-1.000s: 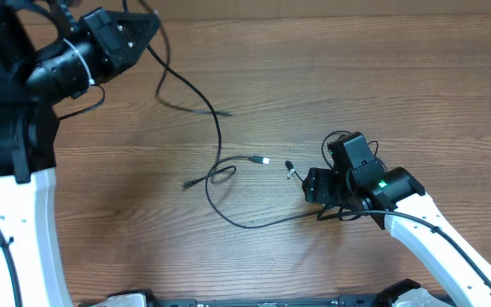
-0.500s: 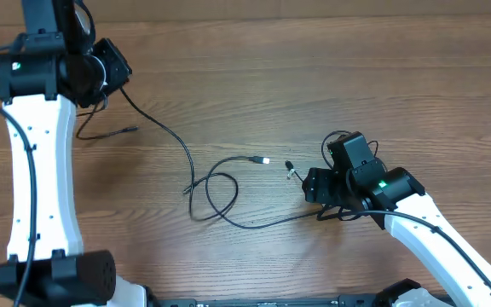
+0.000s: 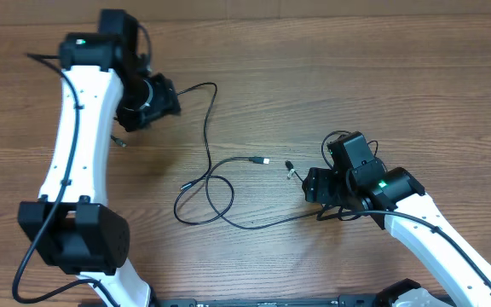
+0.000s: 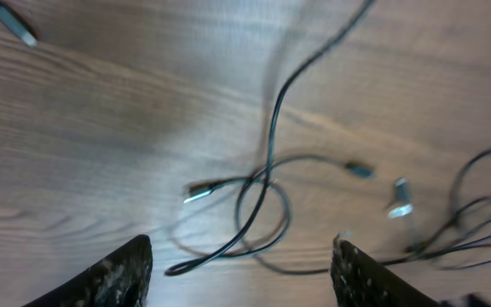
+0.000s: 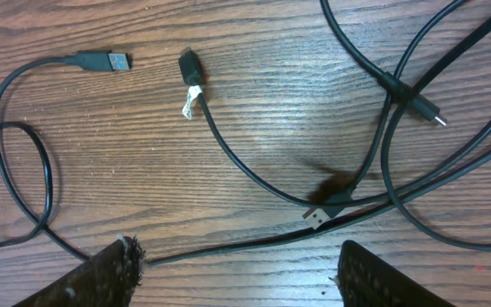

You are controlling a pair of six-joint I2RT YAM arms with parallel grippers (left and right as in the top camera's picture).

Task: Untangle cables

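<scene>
Thin black cables (image 3: 209, 136) lie on the wooden table. One runs from beside my left gripper (image 3: 169, 96) down into a loop (image 3: 203, 200), then on toward my right gripper (image 3: 308, 186). A USB plug (image 3: 262, 159) and a small tagged plug (image 3: 290, 169) lie between the arms. The left wrist view shows the loop (image 4: 262, 200) below my left gripper (image 4: 242, 242), which is open and holds nothing. My right gripper (image 5: 237, 246) is open low over the table. A cable (image 5: 228, 246) runs across the table between its fingers. More crossed cables (image 5: 390, 85) and a USB plug (image 5: 317, 217) lie just ahead.
A bundle of looped cable (image 3: 339, 139) sits behind the right wrist. Another plug end (image 3: 119, 141) shows beside the left arm's white link (image 3: 79, 128). The table's front edge runs along the bottom.
My left arm swung down and right from the top-left corner and its gripper opened, letting the cable go. The cable dropped and its loop shifted left. The right arm stayed put.
</scene>
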